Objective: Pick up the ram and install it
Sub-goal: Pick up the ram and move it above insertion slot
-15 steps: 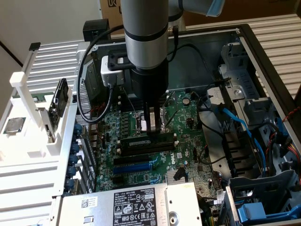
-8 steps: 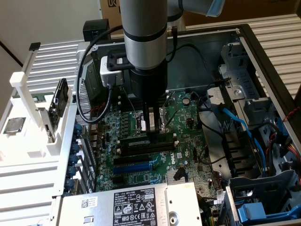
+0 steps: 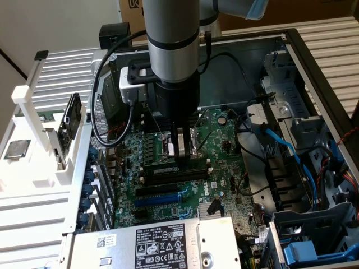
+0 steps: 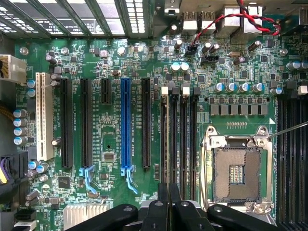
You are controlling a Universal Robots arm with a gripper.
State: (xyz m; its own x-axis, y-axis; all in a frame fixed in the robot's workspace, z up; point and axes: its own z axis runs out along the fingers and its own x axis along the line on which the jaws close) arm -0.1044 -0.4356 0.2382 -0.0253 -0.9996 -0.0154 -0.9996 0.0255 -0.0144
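Grip state: the tool (image 3: 180, 156) has its two fingers drawn almost together, and in the exterior view they appear to pinch the upper edge of the ram (image 3: 162, 168) near mid-length. The ram stands on its long edge directly below the tool. It lies along one of the memory slots (image 4: 185, 134) on the motherboard (image 3: 224, 168), just beside the processor socket (image 4: 236, 173). Whether it is fully seated or only resting in the slot mouth cannot be determined. In the wrist view the fingertips (image 4: 163, 192) point straight down at the slot bank. Handling, as a judgement: the module is probably very light, thin and stiff along its length, but it would not tolerate bending or twisting. Its chips, label strip and contact edge look like poor places to apply force. The best hold is judged to be across the two flat faces at the top edge, close to the centre, so the stick hangs level and does not pivot. The faces are likely smooth, so a firm, square pinch is advisable. An off-centre hold would likely let one end dip toward the slot first.
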